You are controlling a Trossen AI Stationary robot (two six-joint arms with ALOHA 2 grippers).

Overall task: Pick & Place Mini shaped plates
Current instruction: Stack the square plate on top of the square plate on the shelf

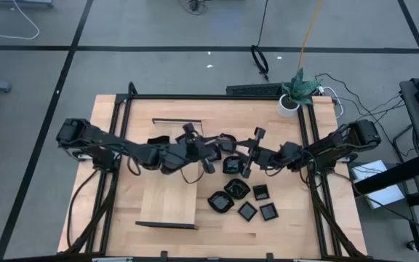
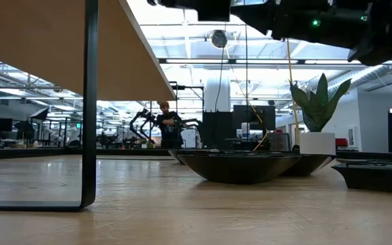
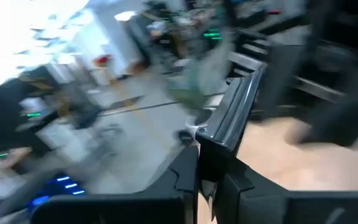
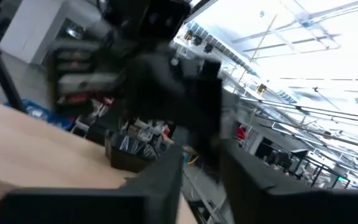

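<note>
Several glossy black mini plates (image 1: 238,196) lie flat on the table right of centre; the low view shows one of them (image 2: 240,167) resting on its underside. Both arms meet over the table's middle. My left gripper (image 1: 211,154) is shut on a black plate (image 3: 232,115), which it holds on edge. My right gripper (image 1: 249,156) hovers high above the plate (image 1: 233,166) nearest the far edge. Its fingers (image 4: 166,171) stand apart, and the dark blurred shape past them seems to be the other arm. My left gripper pinches the black plate by its lower rim (image 3: 205,146) between the two fingers. The plate stands on edge, rising past the fingertips and clear of the table.
A pale raised wooden board (image 1: 169,196) on black legs (image 2: 89,102) stands left of the plates. A black frame (image 1: 217,97) rings the table. A potted plant (image 1: 293,93) sits at the far right corner. Bare wood lies near the front edge.
</note>
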